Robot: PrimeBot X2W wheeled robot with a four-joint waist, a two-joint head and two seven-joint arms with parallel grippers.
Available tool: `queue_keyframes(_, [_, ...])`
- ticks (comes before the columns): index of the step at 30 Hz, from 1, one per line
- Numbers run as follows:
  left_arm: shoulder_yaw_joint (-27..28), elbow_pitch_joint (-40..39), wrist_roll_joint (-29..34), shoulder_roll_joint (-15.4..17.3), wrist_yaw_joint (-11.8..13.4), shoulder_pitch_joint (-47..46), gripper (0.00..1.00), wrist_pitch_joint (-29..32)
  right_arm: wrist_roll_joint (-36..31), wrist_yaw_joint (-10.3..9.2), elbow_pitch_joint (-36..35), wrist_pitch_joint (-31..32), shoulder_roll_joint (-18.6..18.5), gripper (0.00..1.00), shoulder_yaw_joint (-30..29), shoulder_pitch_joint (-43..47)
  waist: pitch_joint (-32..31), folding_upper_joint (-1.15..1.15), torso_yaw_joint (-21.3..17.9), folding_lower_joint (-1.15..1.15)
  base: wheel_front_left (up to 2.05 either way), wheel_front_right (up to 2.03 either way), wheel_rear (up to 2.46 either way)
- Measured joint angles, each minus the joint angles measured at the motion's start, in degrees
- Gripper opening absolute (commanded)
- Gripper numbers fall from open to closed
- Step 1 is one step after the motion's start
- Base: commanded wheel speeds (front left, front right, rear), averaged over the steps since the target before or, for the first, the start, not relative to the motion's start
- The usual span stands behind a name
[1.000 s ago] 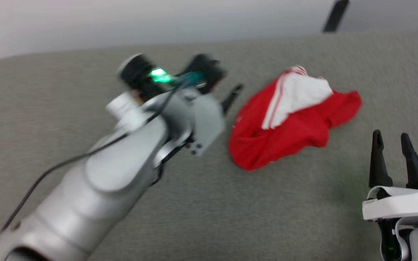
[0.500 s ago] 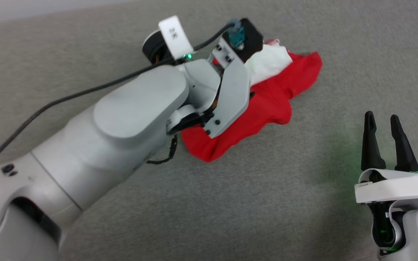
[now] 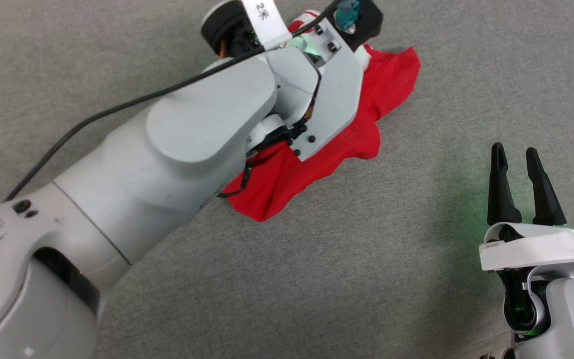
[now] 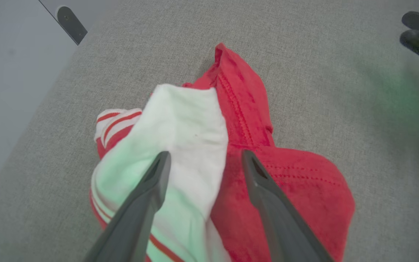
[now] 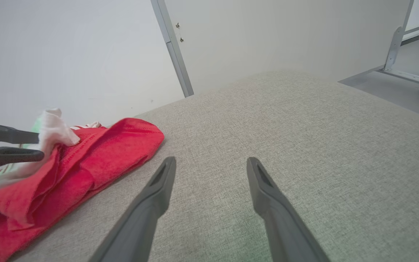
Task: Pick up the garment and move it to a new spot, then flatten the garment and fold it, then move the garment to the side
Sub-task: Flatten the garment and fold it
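Observation:
The garment (image 3: 381, 94), a red jersey with a white sleeve and red-white striped trim, lies crumpled on the grey cloth surface (image 3: 366, 274). In the left wrist view my left gripper (image 4: 204, 156) is open, its two fingers straddling the white sleeve and red body of the garment (image 4: 253, 120) from just above. In the head view the left arm covers most of the garment. My right gripper (image 3: 515, 152) stands open over bare surface, well to the right of the garment. In the right wrist view the right gripper (image 5: 211, 162) points past the garment (image 5: 115, 145), where the left fingers (image 5: 9, 154) reach in.
The grey surface (image 5: 304, 127) ends at a pale wall with a metal post (image 5: 173, 47). A wheeled metal frame (image 5: 409, 72) stands on the floor beyond the surface's far right edge. A black cable (image 3: 92, 124) trails from the left arm.
The left arm has swung over the garment and lowered its open gripper onto it. The head camera has tilted downward, so the wall has left the picture. The right gripper has moved a little down and sideways.

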Motion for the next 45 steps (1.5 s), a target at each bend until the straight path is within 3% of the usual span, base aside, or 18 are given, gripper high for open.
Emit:
queue_keyframes(3, [-0.04, 0.96, 0.29, 0.19, 0.0, 0.39, 0.96, -0.24, 0.4, 0.0, 0.05, 0.0, -0.01, 1.0, 0.15, -0.14, 0.27, 0.0, -0.33, 0.0, 0.0, 0.0, 0.0])
queue_keyframes(5, [-0.05, 1.05, 0.81, 0.29, 0.0, 0.63, 0.76, -0.49, 0.56, 0.0, 0.0, 0.0, 0.0, 1.0, 0.16, -0.14, 0.41, 0.0, -0.32, 0.0, 0.0, 0.0, 0.0])
queue_keyframes(6, [-0.05, 1.22, 0.59, 0.3, 0.0, 0.75, 0.39, -0.71, 0.57, 0.0, -0.01, 0.0, 0.0, 1.0, 0.14, -0.14, 0.45, 0.0, -0.27, 0.0, 0.0, 0.0, 0.0])
queue_keyframes(7, [-0.07, 1.23, 0.52, 0.31, 0.0, 0.86, 0.15, -0.74, 0.57, 0.0, -0.03, 0.0, -0.01, 1.0, 0.13, -0.14, 0.48, 0.0, -0.19, 0.0, 0.0, 0.0, 0.0])
queue_keyframes(8, [-0.07, 1.26, 0.44, 0.3, 0.0, 0.85, 0.0, -1.25, 0.57, 0.0, -0.08, 0.0, -0.01, 1.0, 0.12, -0.15, 0.55, 0.0, -0.09, 0.0, 0.0, 0.0, 0.0])
queue_keyframes(13, [-0.09, 2.33, -1.32, -0.14, 0.0, 0.49, 0.0, -4.01, -0.32, 0.0, -0.08, 0.0, 0.01, 1.0, 0.03, -0.3, 0.39, 0.0, 0.93, 0.0, 0.0, 0.0, 0.0])
queue_keyframes(18, [1.03, 3.0, -7.37, -0.47, 0.0, 0.47, 0.0, -8.59, -1.65, 0.0, -0.2, 0.0, 0.03, 1.0, -0.77, 0.12, -0.55, 0.0, 2.81, 0.0, 0.0, 0.0, 0.0])
queue_keyframes(24, [5.48, 2.0, -14.7, 2.4, 0.0, 2.68, 0.0, -14.04, -3.31, 0.0, -0.07, 0.0, 0.03, 1.0, -1.23, 1.29, -2.29, 0.0, 5.47, 0.0, 0.0, 0.0, 0.0])
queue_keyframes(27, [7.72, 0.49, -19.04, 8.39, 0.0, 7.23, 0.0, -16.55, -4.54, 0.0, -0.13, 0.0, 0.04, 1.0, -1.05, 2.03, -4.14, 0.0, 7.41, 0.0, 0.0, 0.0, 0.0])
queue_keyframes(28, [7.72, 0.49, -19.04, 8.39, 0.0, 7.23, 0.0, -16.55, -4.54, 0.0, -0.13, 0.0, 0.04, 1.0, -1.05, 2.03, -4.14, 0.0, 7.41, 0.0, 0.0, 0.0, 0.0])
queue_keyframes(29, [8.64, 0.03, -21.41, 11.7, 0.0, 10.09, 0.0, -17.18, -5.1, 0.0, -0.15, 0.0, 0.04, 1.0, -1.14, 2.14, -4.92, 0.0, 8.4, 0.0, 0.0, 0.0, 0.0])
queue_keyframes(31, [8.49, -0.1, -22.02, 14.73, 0.0, 12.55, 0.0, -17.58, -5.57, 0.0, -0.3, 0.0, 0.04, 1.0, -1.38, 2.31, -5.53, 0.0, 9.37, 0.0, 0.0, 0.0, 0.0])
queue_keyframes(36, [8.46, -1.64, -24.61, 20.57, 0.0, 17.42, 0.02, -18.67, -6.3, 0.0, -0.63, 0.0, 0.05, 1.0, -1.57, 2.87, -6.29, 0.0, 11.07, 0.0, 0.0, 0.0, 0.0])
queue_keyframes(41, [8.26, -2.44, -26.36, 24.59, 0.0, 20.61, 0.47, -20.69, -7.25, 0.0, -0.83, 0.0, 0.04, 1.0, -2.09, 3.3, -6.08, 0.0, 11.65, 0.0, 0.0, 0.0, 0.0])
queue_keyframes(42, [8.26, -2.3, -26.35, 25.13, 0.0, 20.98, 0.82, -21.53, -7.28, 0.0, -0.83, 0.0, 0.04, 1.0, -2.19, 3.36, -6.04, 0.0, 11.78, 0.0, 0.0, 0.0, 0.0])
queue_keyframes(43, [8.23, -2.16, -26.32, 25.6, 0.0, 21.2, 0.97, -22.53, -7.35, 0.0, -0.88, 0.0, 0.03, 1.0, -2.23, 3.35, -5.99, 0.0, 11.91, 0.0, 0.0, 0.0, 0.0])
queue_keyframes(45, [8.39, -2.03, -26.94, 26.21, 0.0, 21.72, 1.0, -23.63, -7.5, 0.0, -0.9, 0.0, 0.04, 1.0, -2.38, 3.35, -5.99, 0.0, 12.16, 0.0, 0.0, 0.0, 0.0])
